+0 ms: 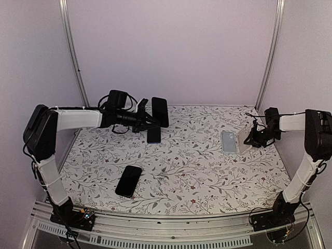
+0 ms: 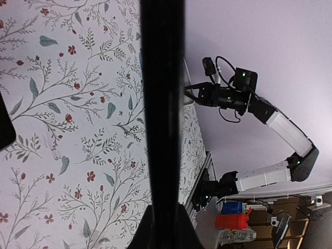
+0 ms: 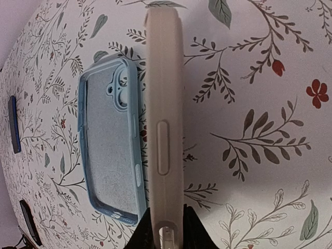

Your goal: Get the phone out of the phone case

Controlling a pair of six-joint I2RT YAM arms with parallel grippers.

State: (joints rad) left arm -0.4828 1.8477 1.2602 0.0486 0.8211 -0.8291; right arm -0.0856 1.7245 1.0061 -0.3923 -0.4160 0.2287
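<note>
Left gripper is clamping a black phone up off the table at the back. Its long axis is running front-to-back, crosswise to the arm, and I can't tell if a case is on it. Right gripper is pinching a beige case edge-on over on the right, just beside and parallel to an empty blue case lying flat. The two are sitting well apart, so I'm guessing they're being set down separately. Flat floral surface, walls hemming it in, and a second phone is lying near the front.
</note>
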